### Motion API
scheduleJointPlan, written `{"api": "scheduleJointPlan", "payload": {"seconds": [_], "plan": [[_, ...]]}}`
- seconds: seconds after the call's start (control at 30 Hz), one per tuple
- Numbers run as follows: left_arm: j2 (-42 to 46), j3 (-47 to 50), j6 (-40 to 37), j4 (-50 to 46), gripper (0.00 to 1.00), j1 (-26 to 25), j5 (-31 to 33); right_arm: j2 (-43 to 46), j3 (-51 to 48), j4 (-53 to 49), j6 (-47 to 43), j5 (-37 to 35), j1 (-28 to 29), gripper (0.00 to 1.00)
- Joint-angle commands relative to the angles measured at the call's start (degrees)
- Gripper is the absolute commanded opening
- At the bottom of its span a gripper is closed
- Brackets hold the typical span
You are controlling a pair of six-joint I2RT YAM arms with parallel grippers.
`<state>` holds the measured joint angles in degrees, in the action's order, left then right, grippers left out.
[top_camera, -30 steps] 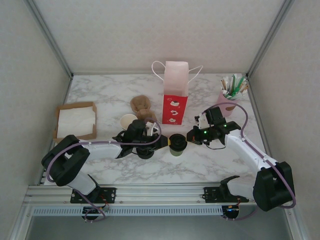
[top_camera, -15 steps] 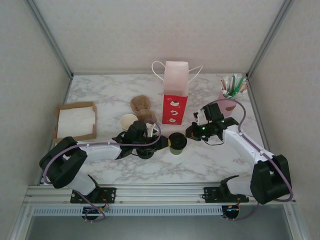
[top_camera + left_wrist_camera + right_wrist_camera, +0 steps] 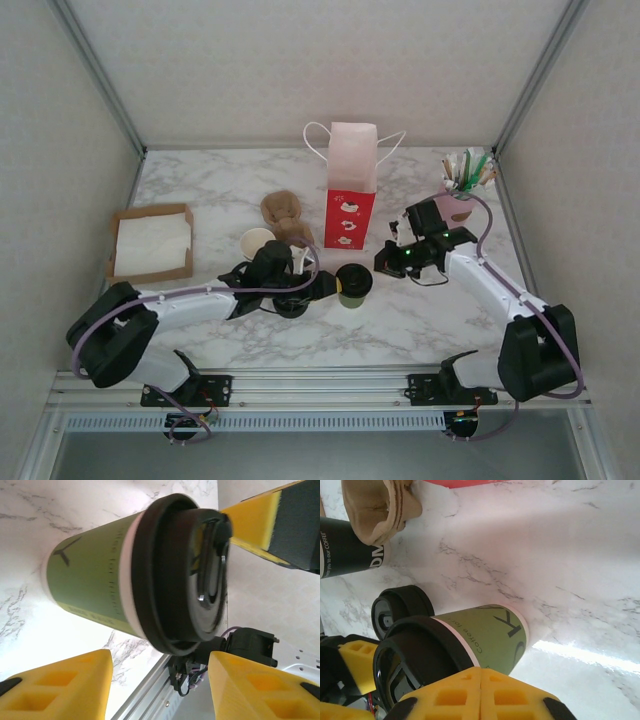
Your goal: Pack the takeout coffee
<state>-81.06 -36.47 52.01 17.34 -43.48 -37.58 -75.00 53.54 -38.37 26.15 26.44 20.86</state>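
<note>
— Where's the takeout coffee (image 3: 353, 284)?
— Upright on the tabletop (image 3: 420, 320), on the near side of the red bag (image 3: 350, 215), just in front of the spread fingers of the left tool (image 3: 157, 665), which seem just clear of it.
— The right tool (image 3: 480, 682)?
— Pressed together, close beside the cup.

Right hand (image 3: 480, 674) hides part of takeout coffee (image 3: 485, 635) (its lid).

- One lidded olive-green cup (image 3: 354, 285)
- One lidless cup (image 3: 255, 241)
- One loose black lid (image 3: 402, 610)
- One red-and-white paper bag (image 3: 351, 190)
- One cardboard tray (image 3: 124, 217)
- One pink holder (image 3: 452, 210)
</note>
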Motion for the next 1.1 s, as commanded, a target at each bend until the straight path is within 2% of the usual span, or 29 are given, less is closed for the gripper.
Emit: {"api": "scheduleJointPlan", "payload": {"seconds": [0.0, 0.13, 0.27, 0.4, 0.67, 1.07], "plan": [[2.07, -2.36, -2.41, -3.22, 0.54, 0.65, 1.11, 3.88, -0.67, -3.28, -0.51, -1.85, -0.23, 0.1], [1.73, -3.11, -3.52, -4.41, 0.51, 2.7, 0.55, 6.91, -4.26, -2.72, 0.54, -0.2, -0.25, 0.09], [0.11, -4.85, -4.88, -5.22, 0.46, 4.55, -0.26, 9.88, -7.02, -1.34, 1.86, 4.08, -0.12, 0.01], [-3.15, -6.71, -6.21, -5.41, 0.42, 5.25, -1.29, 10.43, -8.71, 1.22, 3.07, 8.31, -0.11, 0.0], [-7.26, -8.44, -6.9, -4.47, 0.37, 5.43, -2.33, 8.09, -9.76, 4.08, 3.64, 9.2, 0.15, 0.0], [-8.08, -6.29, -5.55, -2.55, 0.32, 3.38, -2.76, 3.8, -8.28, 5.79, 3.48, 8.56, 0.4, 0.0]]}}
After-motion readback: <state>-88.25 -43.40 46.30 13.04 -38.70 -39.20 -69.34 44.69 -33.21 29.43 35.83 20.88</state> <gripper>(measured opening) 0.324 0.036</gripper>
